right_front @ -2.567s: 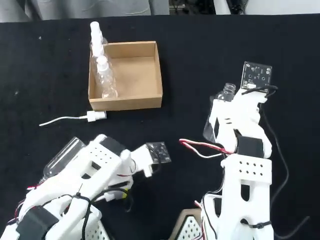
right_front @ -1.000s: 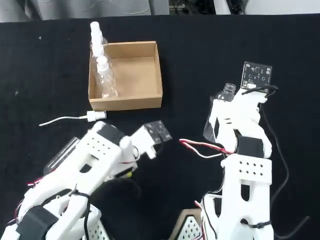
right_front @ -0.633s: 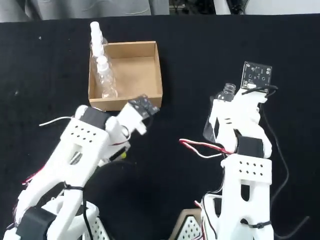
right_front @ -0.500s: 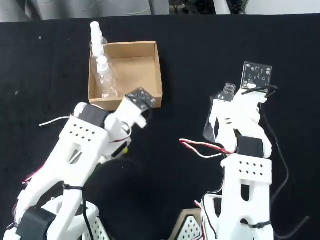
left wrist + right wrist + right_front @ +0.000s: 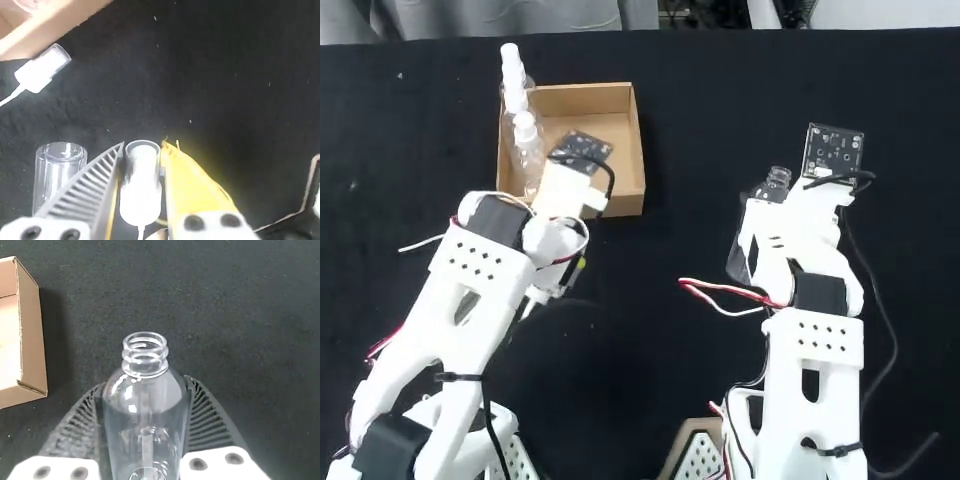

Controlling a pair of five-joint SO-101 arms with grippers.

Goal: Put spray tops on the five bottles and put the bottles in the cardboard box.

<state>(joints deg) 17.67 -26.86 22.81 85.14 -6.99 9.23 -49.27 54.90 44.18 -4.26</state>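
Note:
My left gripper is shut on a white spray top, held between its grey and yellow fingers well above the black table. A clear bottle lies close beside the grey finger. Another spray top with its thin tube lies on the table near the cardboard box. My right gripper is shut on a clear open-necked bottle, held up at the right of the table. The cardboard box holds capped bottles along its left wall.
One capped bottle stands at the box's far left corner. The loose spray top's tube trails left in front of the box. Red and white wires loop off the right arm. The box corner lies beside the held bottle.
The left arm has swung up from the table's front toward the box, so its wrist is now over the box's front edge. The right arm and its bottle have not moved.

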